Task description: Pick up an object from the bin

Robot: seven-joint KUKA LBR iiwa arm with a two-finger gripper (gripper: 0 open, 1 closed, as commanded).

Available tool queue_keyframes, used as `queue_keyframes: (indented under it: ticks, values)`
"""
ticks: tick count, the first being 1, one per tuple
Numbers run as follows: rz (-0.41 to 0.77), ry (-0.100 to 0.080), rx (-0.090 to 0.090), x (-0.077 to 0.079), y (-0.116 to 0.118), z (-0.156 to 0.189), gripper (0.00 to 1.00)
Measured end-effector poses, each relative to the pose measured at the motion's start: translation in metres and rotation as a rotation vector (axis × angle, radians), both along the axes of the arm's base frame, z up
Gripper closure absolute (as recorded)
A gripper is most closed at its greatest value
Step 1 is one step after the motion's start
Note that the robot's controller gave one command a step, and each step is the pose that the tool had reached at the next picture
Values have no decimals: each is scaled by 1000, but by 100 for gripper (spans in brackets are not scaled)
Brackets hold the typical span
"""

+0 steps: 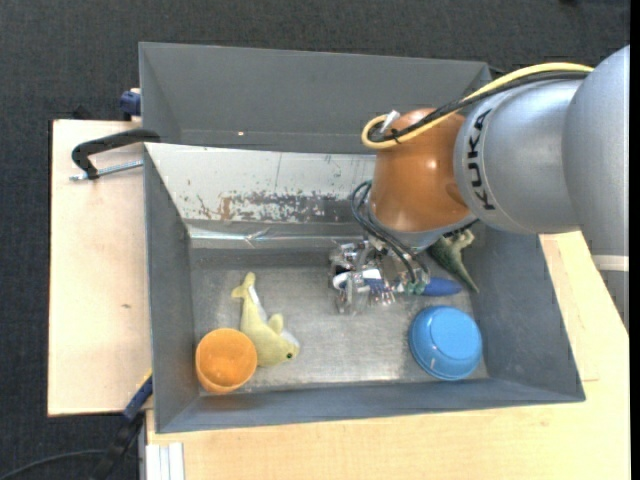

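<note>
Closest to me, in the front left corner of the grey bin, an orange cup stands upright with its mouth up. A pale yellow toy animal, something like a dolphin, lies touching the cup's right side, with its tail pointing toward the back wall. Well apart from those two, at the front right, a round blue bowl sits on the floor near the front wall.

Just behind the bowl, around the middle of the bin, the gripper is low over the scuffed metal floor. It is a tangle of shiny parts from where I stand, and I cannot tell how its jaws are set or whether anything sits in them. A small blue piece lies just beside it on its right, the nearest loose thing to it. A dark green pointed thing leans by the right wall a little farther back, partly under the arm.

Above the gripper are the arm's orange cover and a yellow cable looping over it. The thick grey arm reaches in over the bin's right rim.
</note>
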State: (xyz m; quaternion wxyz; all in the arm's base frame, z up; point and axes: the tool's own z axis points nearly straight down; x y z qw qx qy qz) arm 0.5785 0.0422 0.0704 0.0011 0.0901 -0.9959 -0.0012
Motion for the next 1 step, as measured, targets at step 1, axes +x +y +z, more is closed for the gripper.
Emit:
queue_keyframes:
  ticks: [1]
  values:
    - [-37, -17, 1, -16, 12, 162, 100]
